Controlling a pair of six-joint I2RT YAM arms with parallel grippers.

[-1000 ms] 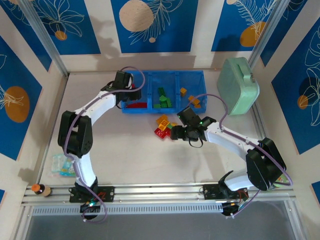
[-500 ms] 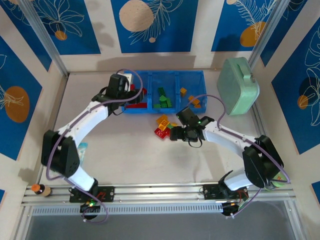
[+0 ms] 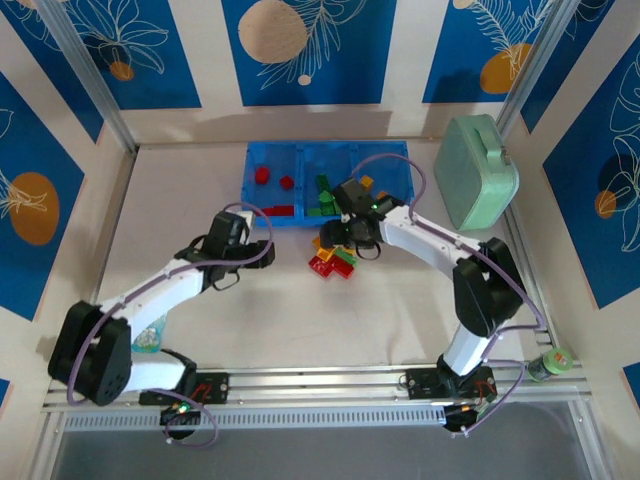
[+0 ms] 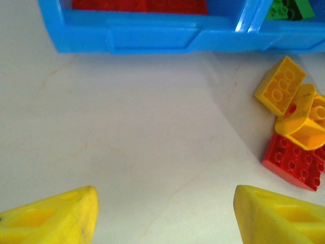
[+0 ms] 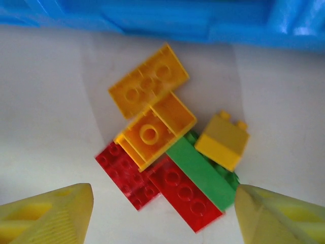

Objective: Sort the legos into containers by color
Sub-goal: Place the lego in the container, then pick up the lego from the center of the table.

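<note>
Left gripper point(image 4: 165, 203): released, yellow fingers point(image 4: 51, 221) spread over bare table point(image 4: 127, 132), nothing between them.
Right gripper point(image 5: 163, 201): released, wedge-shaped fingers wide apart, hanging over the loose legos point(image 5: 167, 147), gripping none.
Loose legos: one heap on the table just in front of the tray point(image 3: 300, 156); glossy studded plastic; two red, one green, a flat orange-yellow plate, two more orange-yellow blocks, overlapping.
Tray: translucent blue, low walls, three compartments; left holds red pieces point(image 3: 272, 211), middle holds green pieces point(image 3: 323, 195).
Hidden: right compartment partly behind the right arm, two orange pieces point(image 3: 366, 182) visible; tray blurred in right wrist view; heap cut at frame edge in left wrist view.
Case point(image 3: 477, 172): mint green, rounded, right of tray.
</note>
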